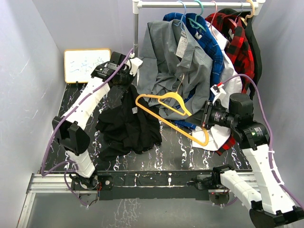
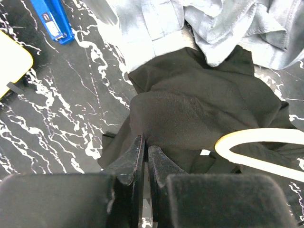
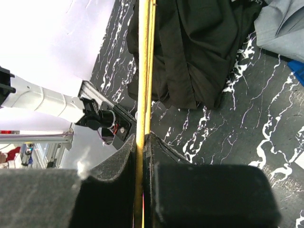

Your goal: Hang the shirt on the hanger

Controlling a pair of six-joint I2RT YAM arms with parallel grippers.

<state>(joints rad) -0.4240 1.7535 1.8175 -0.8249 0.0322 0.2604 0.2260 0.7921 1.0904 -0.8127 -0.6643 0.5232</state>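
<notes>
The black shirt [image 1: 126,121] hangs bunched from my left gripper [image 1: 124,78], which is shut on a fold of its fabric and holds it up over the left middle of the table. In the left wrist view the shirt [image 2: 190,109] fills the middle, pinched at the left gripper [image 2: 146,146]. The yellow-orange hanger [image 1: 173,114] is held in the air right of the shirt, one end close to it. My right gripper [image 1: 205,118] is shut on the hanger's bar [image 3: 144,71], seen edge-on at the right gripper [image 3: 143,137]. The hanger's end [image 2: 256,140] shows over the shirt.
A grey shirt with a paper tag [image 1: 175,61], blue and red plaid shirts [image 1: 237,38] hang from a rail [image 1: 190,4] at the back. A small whiteboard [image 1: 86,64] leans at the back left. The table [image 1: 185,152] is black marble-patterned, with purple walls around.
</notes>
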